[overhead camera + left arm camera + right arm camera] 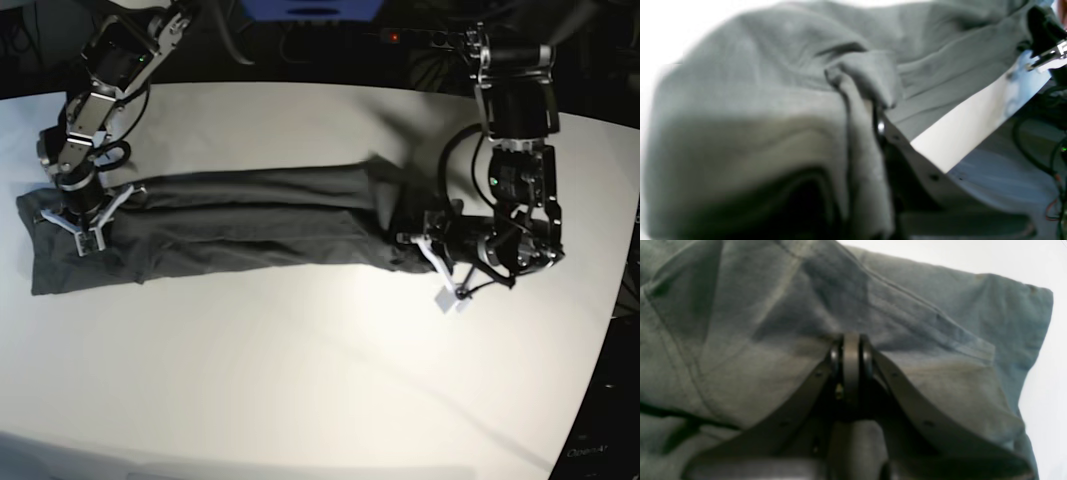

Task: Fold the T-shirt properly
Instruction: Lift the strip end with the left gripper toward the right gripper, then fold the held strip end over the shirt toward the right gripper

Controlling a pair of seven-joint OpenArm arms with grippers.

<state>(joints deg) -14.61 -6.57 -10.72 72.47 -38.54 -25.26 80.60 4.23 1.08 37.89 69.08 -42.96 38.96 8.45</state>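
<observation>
Base view: soft, wrinkled charcoal T-shirt [230, 225], long folded band, each end pinched by left hand [425, 245] and right hand [85, 232].

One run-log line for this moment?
T-shirt: long band on table | left gripper: shut on T-shirt | right gripper: shut on T-shirt

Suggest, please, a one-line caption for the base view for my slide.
Two arms stretch a dark T-shirt across the white table, each claw, left and right, shut on one end.

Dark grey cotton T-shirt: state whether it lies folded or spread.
Partly folded: the dark grey cotton T-shirt lies as a long narrow band across the white table, not yet a compact fold.
</observation>
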